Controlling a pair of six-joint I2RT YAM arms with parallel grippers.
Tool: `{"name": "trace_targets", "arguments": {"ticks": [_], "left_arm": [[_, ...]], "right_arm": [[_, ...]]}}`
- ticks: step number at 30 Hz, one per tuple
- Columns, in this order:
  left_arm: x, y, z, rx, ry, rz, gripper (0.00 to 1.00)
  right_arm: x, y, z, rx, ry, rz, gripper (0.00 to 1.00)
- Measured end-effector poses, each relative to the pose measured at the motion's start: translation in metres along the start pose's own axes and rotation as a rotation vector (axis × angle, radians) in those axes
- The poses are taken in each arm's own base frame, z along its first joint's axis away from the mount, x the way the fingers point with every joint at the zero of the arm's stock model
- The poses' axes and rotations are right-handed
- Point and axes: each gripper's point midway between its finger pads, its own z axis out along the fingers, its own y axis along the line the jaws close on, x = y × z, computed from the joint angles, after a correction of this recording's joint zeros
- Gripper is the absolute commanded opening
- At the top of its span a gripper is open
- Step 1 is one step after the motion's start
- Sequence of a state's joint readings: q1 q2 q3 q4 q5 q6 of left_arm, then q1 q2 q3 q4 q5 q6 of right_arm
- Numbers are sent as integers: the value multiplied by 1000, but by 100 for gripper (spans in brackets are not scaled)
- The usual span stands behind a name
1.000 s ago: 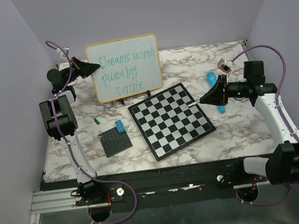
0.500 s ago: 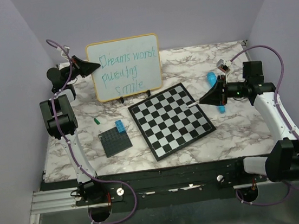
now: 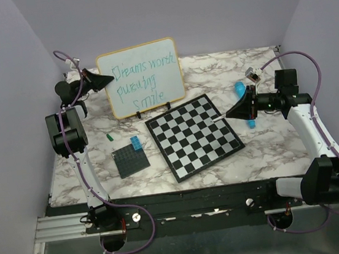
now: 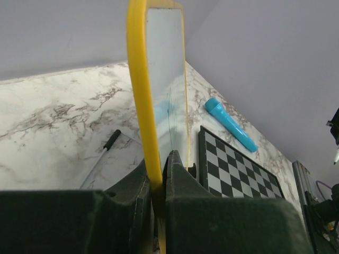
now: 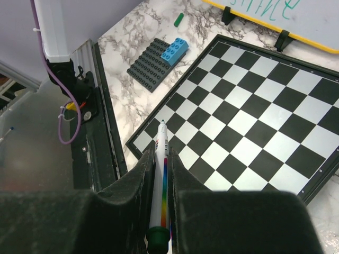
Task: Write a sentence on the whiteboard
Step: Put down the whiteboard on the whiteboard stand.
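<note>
1. Covering the table (image 3: pixel 265 146) is a grey-veined marble pattern, and the space is closed in on three sides by plain lilac walls.
2. The whiteboard (image 3: pixel 142 78) is stood upright on two black feet at the far left-centre of the table, just behind the far corner of the chessboard (image 3: pixel 194 136).
3. The sentence (image 3: pixel 145 80) is written across it in teal, in three lines: "Dreams worth pursuing smile".
4. A grey baseplate (image 3: pixel 130 161) bearing a blue brick (image 3: pixel 135 143) is laid left of the chessboard, with a small green piece (image 3: pixel 109 137) near it. A cyan toy microphone is laid on the marble beyond the chessboard's right corner.
5. The left arm is raised from its base and bent inward, and the left gripper (image 4: pixel 158 164) is brought to the whiteboard's left edge. The yellow frame is pinched between its two fingers.
6. The right arm is stretched up the table's right side and turned inward, with the right gripper (image 5: pixel 159 159) held over the chessboard's right edge. A pen (image 5: pixel 159 180) is clamped between its fingers, the tip pointed out over the squares.
</note>
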State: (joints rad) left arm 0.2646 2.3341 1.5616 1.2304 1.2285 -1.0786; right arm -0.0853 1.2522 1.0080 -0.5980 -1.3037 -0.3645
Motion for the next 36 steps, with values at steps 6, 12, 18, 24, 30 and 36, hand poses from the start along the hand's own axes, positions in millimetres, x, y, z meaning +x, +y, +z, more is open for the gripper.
{"name": "trace_targets", "arguments": {"ticks": [6,12,18,24,30,36], "left_arm": [[16,11,-9,-42,-18,11,21],[19,11,-14,-48,-19,76,26],[24,15,-19,-56,-18,126,35],[28,20,-25,-62,-12,187,44],[30,20,-27,-53,-1,248,54],[32,22,-29,-57,2,256,70]], "right_arm": [[0,0,0,0,0,0,1],[0,0,0,0,0,-1,0],[0,0,0,0,0,-1,0],[0,0,0,0,0,-2,1],[0,0,0,0,-1,-2,1],[0,1,0,0,-1,-2,1]]}}
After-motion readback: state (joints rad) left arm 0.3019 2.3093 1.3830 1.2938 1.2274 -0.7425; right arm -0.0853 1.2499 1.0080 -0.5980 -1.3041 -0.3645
